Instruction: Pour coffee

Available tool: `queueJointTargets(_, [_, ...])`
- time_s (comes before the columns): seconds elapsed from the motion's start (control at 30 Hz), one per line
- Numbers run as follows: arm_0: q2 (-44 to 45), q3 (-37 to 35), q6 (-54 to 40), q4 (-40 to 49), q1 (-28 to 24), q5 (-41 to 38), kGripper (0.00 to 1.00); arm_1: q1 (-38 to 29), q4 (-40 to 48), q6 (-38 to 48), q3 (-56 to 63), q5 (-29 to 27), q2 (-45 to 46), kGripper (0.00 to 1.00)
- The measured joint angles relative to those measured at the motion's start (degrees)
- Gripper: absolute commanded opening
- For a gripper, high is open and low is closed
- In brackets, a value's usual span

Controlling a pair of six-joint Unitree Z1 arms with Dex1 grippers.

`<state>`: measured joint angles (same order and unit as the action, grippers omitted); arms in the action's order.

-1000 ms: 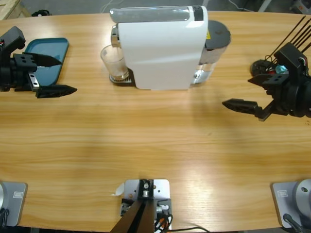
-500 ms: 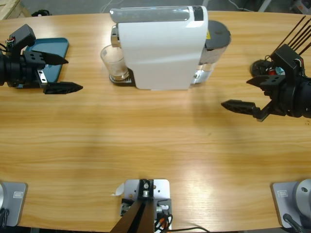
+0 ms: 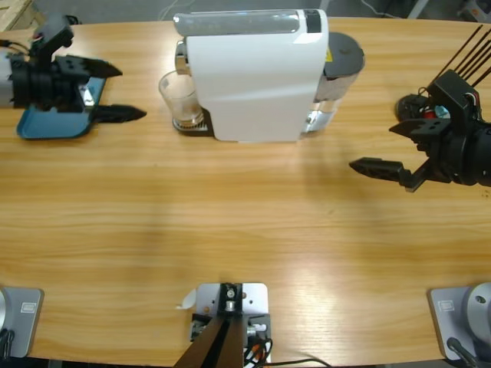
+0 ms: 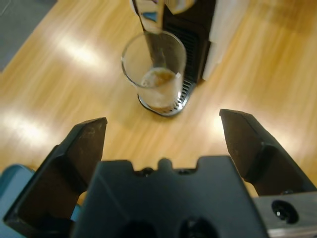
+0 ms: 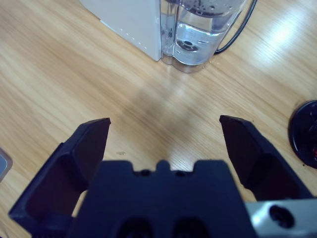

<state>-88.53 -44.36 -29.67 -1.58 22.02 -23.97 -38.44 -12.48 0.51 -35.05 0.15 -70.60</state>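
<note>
The coffee (image 4: 157,79) is a shallow brown layer, seemingly part see-through, in the glass (image 3: 178,100) on the drip tray at the left end of the coffee machine (image 3: 257,73); bare table (image 3: 245,222) lies open in front of the machine; left of the glass, the left gripper (image 3: 115,92) moves, tilted downward, over a blue tray (image 3: 46,123), jaws wide apart and empty, pointing at the glass; right of the machine, the right gripper (image 3: 391,149) gapes empty.

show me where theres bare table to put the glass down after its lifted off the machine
The widest bare stretch is the table in front of the coffee machine, between the left gripper and right gripper. It is crowded around the glass itself, hard against the machine, with the blue tray beyond the left gripper.
</note>
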Motion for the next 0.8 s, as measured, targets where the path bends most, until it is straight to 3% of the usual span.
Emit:
queueJointTargets(0.3, [-8.2,-7.7,-2.3,-0.5,0.0,-2.9,1.000,0.0,0.0,0.0,0.0,0.0,-1.0,1.000])
queueJointTargets(0.8, [-14.3,-10.9,-3.0,-0.5,0.0,-6.6,1.000,0.0,0.0,0.0,0.0,0.4,-1.4,1.000])
